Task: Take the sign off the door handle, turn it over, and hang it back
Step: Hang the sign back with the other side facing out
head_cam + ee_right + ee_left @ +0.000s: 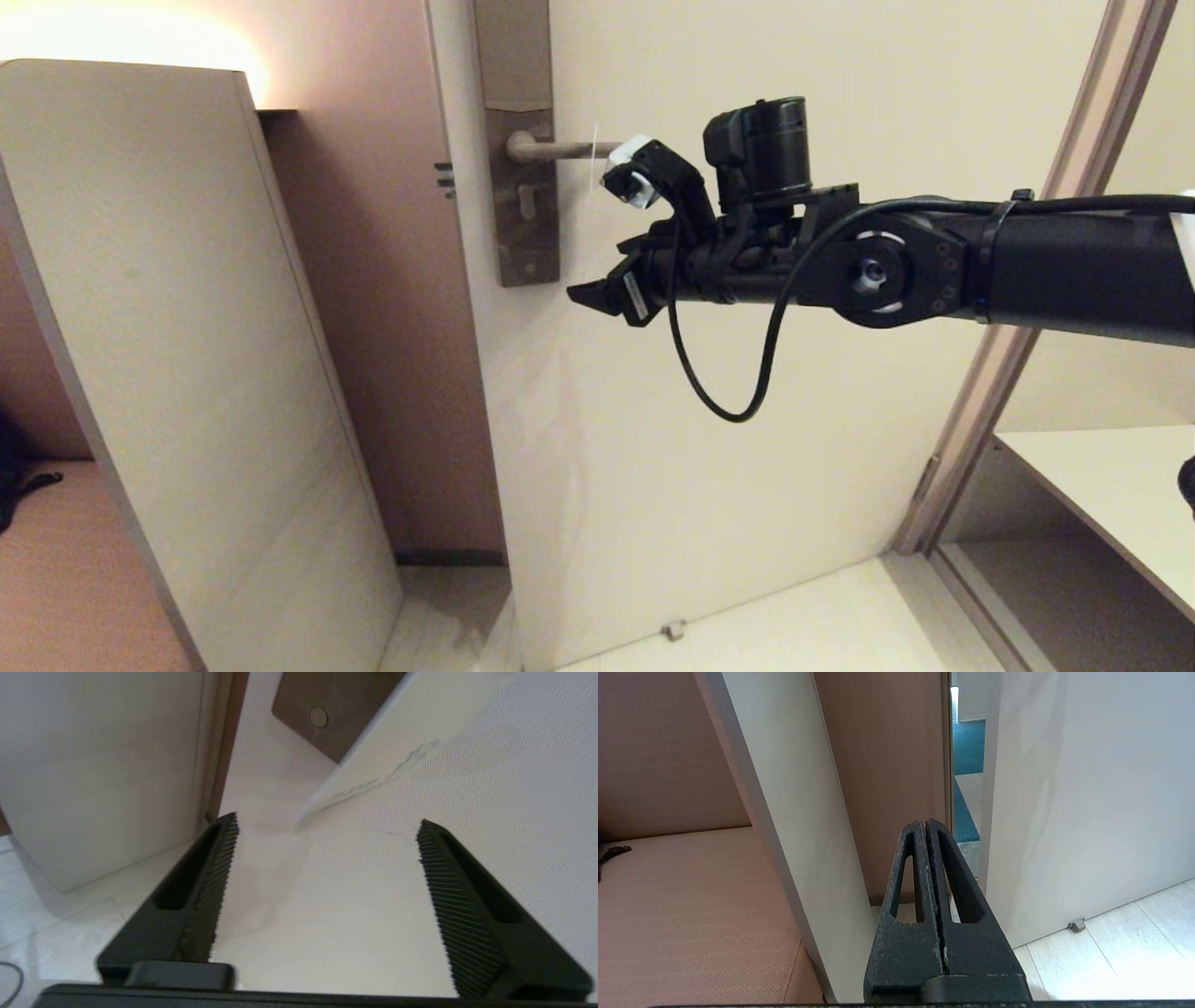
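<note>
The door handle (560, 147) sticks out from a brown plate (523, 196) on the cream door (747, 467). The sign (595, 187) hangs on the handle and shows edge-on as a thin white line. In the right wrist view the sign (420, 765) is a white textured sheet with faint grey print, just beyond the fingertips. My right gripper (602, 294) is open and empty (327, 826), just below the handle, beside the sign. My left gripper (927, 823) is shut and empty, held low facing the door's edge; it does not show in the head view.
A tall pale cabinet panel (168, 327) stands left of the door. The door frame (1027, 280) and a pale shelf (1102, 476) are on the right. A small door stop (672, 630) sits on the floor. A cable loop (738, 411) hangs under my right arm.
</note>
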Controlling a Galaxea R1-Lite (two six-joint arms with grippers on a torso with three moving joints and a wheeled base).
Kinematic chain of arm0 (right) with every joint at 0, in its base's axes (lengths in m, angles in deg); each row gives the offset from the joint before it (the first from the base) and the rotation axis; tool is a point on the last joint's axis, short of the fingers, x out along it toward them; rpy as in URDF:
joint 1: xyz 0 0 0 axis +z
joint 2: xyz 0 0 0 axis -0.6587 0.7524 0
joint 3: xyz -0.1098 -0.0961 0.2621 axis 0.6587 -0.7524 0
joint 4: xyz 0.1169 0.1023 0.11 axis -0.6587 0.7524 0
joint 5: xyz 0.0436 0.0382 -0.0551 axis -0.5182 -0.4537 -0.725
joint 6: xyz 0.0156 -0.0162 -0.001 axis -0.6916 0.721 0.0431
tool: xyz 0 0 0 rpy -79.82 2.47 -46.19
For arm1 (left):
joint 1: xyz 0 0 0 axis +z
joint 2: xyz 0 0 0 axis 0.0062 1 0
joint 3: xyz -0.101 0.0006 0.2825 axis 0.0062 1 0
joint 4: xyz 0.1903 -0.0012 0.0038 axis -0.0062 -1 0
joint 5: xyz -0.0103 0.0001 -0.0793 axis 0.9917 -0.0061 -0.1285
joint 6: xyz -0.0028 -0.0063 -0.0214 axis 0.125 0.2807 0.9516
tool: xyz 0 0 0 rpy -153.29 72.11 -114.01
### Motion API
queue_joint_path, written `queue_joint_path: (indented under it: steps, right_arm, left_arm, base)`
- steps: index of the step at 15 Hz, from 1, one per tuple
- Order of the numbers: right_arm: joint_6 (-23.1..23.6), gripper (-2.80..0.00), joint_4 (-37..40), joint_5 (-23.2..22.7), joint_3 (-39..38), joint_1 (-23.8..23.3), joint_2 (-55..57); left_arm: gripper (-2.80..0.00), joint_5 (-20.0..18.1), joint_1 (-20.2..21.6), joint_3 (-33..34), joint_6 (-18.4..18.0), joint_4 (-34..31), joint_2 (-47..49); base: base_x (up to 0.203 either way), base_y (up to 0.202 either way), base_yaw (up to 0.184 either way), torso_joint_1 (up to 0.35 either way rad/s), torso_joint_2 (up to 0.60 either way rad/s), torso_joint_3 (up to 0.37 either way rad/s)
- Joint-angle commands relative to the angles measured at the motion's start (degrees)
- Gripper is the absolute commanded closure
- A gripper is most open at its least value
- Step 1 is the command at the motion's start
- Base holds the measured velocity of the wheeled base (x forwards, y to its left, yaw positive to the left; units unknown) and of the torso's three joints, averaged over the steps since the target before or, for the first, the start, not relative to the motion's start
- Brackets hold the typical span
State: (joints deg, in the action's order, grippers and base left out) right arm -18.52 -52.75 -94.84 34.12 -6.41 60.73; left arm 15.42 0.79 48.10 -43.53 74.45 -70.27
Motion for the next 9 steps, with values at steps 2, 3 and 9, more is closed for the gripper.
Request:
queue_joint_path:
  steps: [2, 3, 9]
  right_arm:
    - [0.1, -2.80, 0.1, -0.1, -0.4, -0.8, -1.8]
    - [0.0, -2.80, 0.1, -0.1, -0.8, -1.4, -2.4]
    - [-0.4, -2.80, -1.6, -0.2, -1.7, -3.7, -3.0]
  left_arm:
    - [0.00, 0.0, 0.0, -0.1, 0.0, 0.0, 0.0]
    - [0.00, 0.0, 0.1, 0.0, 0.0, 0.0, 0.0]
    - [0.00, 0.0, 0.0, -0.1, -0.1, 0.0, 0.0]
  base:
    - [0.000, 0.000, 0.000, 0.000, 0.00, 0.000]
    - [0.000, 0.000, 0.000, 0.000, 0.00, 0.000]
    - [0.000, 0.000, 0.000, 0.000, 0.00, 0.000]
